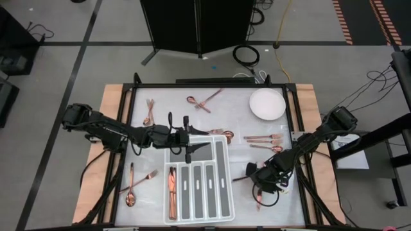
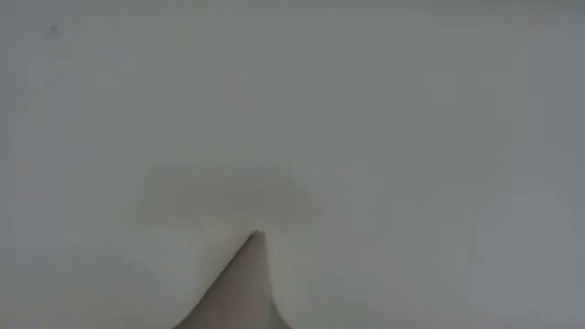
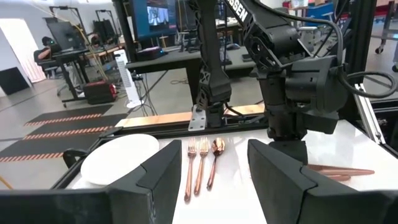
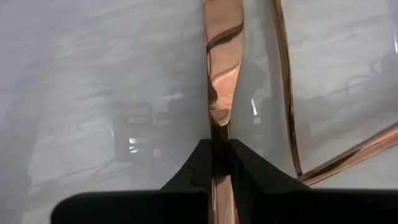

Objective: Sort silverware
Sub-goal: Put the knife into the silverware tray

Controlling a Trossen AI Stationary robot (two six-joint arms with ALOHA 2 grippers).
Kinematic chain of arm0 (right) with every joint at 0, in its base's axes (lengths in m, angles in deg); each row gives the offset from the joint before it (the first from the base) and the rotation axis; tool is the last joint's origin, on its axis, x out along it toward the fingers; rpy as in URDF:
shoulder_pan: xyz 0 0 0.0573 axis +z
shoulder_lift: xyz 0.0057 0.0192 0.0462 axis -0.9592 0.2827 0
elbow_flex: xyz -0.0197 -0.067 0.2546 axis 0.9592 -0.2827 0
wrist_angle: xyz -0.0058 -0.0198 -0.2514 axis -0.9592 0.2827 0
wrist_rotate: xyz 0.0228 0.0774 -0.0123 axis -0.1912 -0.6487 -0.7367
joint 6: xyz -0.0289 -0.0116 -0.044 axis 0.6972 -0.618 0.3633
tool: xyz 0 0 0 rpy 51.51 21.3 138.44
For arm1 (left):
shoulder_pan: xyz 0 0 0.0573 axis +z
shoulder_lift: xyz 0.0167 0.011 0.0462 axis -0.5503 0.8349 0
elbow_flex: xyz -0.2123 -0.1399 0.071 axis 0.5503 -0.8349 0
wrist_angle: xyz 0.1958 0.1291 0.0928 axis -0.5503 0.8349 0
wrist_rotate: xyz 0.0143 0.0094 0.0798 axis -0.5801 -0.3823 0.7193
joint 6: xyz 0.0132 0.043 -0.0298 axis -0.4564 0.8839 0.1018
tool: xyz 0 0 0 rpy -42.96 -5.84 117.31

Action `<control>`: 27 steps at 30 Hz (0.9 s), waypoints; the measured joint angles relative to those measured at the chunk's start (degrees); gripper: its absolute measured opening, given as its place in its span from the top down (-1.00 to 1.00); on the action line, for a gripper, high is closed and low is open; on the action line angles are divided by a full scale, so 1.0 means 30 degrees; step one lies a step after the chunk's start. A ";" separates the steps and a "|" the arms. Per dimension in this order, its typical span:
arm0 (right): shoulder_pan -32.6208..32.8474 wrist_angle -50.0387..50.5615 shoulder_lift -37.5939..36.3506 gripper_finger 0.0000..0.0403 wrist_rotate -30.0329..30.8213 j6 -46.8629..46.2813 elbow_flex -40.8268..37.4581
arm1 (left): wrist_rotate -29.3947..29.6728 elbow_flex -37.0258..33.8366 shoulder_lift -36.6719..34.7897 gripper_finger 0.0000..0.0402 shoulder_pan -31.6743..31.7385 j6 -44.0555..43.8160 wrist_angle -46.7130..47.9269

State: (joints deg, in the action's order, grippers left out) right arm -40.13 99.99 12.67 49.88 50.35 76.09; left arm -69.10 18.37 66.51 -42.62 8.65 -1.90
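Right gripper (image 1: 259, 172): I have it low over the table's near-right part, just right of the white divided tray (image 1: 221, 212). In its wrist view both fingers (image 4: 198, 165) press against the flat sides of a copper knife (image 4: 222, 68), which runs straight out ahead from between them.
Held knife's neighbours: a second slim copper piece (image 4: 285, 87) lies alongside it, and another (image 4: 354, 155) crosses at an angle; I cannot tell what kind either is.
Left gripper (image 1: 187, 137): I hold it over the tray's far edge, above the angled compartment, fingers (image 3: 277, 171) part open with nothing between them.
Ahead of the left gripper: two forks (image 3: 196, 163) and a spoon (image 3: 215, 158) lie side by side on the table, well beyond the fingertips; the round white plate (image 3: 121, 158) sits beside them.
Sorted silverware: copper pieces (image 1: 172, 186) fill the tray's leftmost long slot; I cannot make out their kind.
Unsorted, far side: a fork and a spoon at far left, crossed pieces (image 1: 203, 101) near the far middle.
Unsorted, right of tray: a small group (image 1: 263, 139) lies between the tray and the table's right rim, with a fork and a spoon just off the tray's far-right corner.
Unsorted, left of tray: a spoon (image 1: 130, 186) and a fork (image 1: 142, 178) rest near the table's left edge.
Low view: fogged pale grey; I can read nothing from it.
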 joint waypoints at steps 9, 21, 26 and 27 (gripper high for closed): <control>0.0007 0.0198 -0.0704 0.92 0.0082 -0.1191 0.1101 | -0.0007 0.0007 0.0000 0.08 0.0000 0.0007 0.0000; -0.1079 0.3479 -0.4307 0.92 0.1047 -0.4364 0.4122 | -0.0202 0.0020 0.0150 0.08 0.0000 0.0006 -0.0163; -0.2580 0.1140 -0.6387 0.92 0.1210 -0.7772 0.4167 | -0.1503 0.0022 0.0968 0.08 0.0062 0.0628 -0.1075; -0.2897 0.0570 -0.6648 0.92 0.1222 -0.8180 0.4167 | -0.2047 0.0022 0.1186 0.08 0.0080 0.0845 -0.1605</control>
State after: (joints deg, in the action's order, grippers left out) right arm -48.82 101.70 -7.28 53.55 25.81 88.59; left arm -75.24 18.44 70.07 -42.38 11.19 -6.71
